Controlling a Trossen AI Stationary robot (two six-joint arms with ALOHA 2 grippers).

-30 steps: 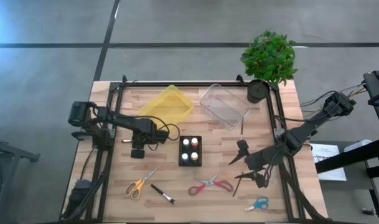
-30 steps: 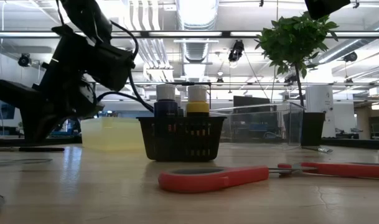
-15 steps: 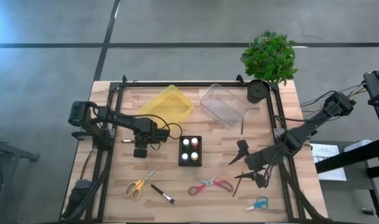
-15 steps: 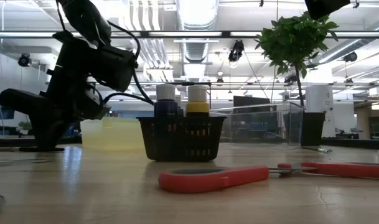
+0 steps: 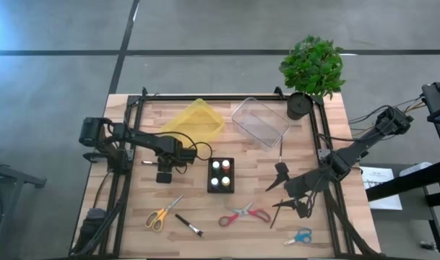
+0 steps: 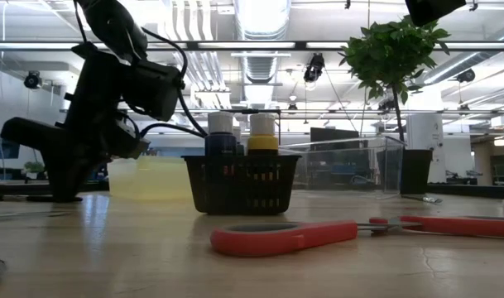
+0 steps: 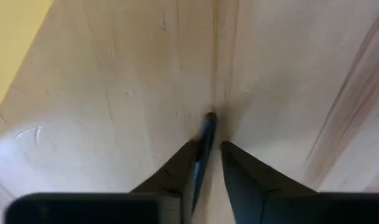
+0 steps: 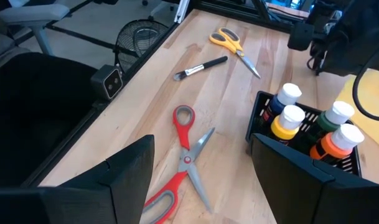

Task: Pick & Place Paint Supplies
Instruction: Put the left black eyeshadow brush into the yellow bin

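My left gripper (image 5: 163, 174) stands fingers-down over bare wood between the yellow tray (image 5: 194, 120) and the black basket of paint bottles (image 5: 220, 175). It is closing on a thin dark brush (image 7: 205, 146). My right gripper (image 5: 279, 192) hovers partly open near the table's right side, touching nothing. In its wrist view its fingers frame the red scissors (image 8: 186, 158). Lying flat on the table are the red scissors (image 5: 245, 214), yellow scissors (image 5: 160, 215), blue scissors (image 5: 300, 236) and a wide-bristled brush (image 5: 188, 224). The low view shows the left arm (image 6: 86, 116) beside the basket (image 6: 242, 180). My left gripper has the thin brush's shaft (image 7: 203, 152) between its two fingers, coming from above and pointing down. The brush lies flat on the table between the fingers and sticks out past their tips. Its free end (image 7: 210, 116) meets the wooden tabletop.
A clear plastic container (image 5: 260, 121) and a potted plant (image 5: 312, 68) stand at the far side. Another thin brush (image 5: 281, 149) lies near the right rail. Black frame rails (image 5: 126, 180) run along both table sides. Bare wood shows around the left gripper.
My left gripper has moved down toward the tabletop and a little toward the basket, closing on the brush. My right arm and the other supplies have kept still.
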